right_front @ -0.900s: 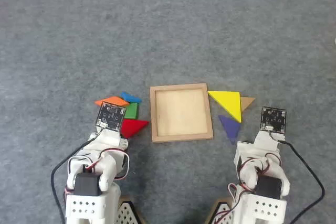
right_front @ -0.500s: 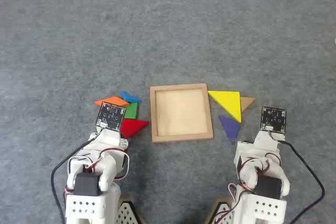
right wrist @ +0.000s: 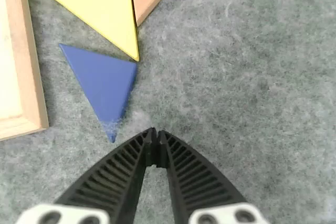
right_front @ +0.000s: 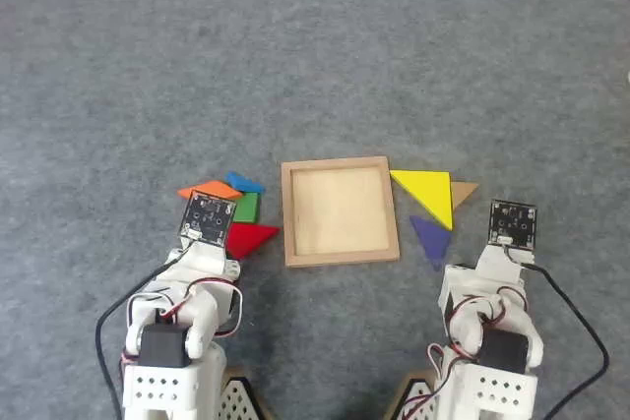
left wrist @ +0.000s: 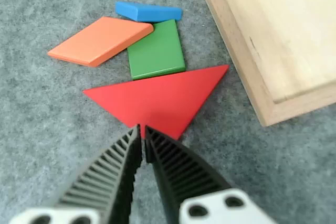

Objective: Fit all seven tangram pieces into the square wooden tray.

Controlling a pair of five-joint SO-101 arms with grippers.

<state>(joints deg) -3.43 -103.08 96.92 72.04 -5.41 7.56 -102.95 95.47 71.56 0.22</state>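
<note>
I have both pincers clenched on nothing: the left pincer sits with its tips over the near corner of the red triangle, and the right pincer sits just short of the sharp tip of the blue triangle. The tray lies bare on the counter between the two arms, with all seven pieces outside it. I'd judge the red triangle the handiest start: it lies straight ahead of the left pincer, its long edge running crosswise on the far side, one tip just beside the tray's rim.
</note>
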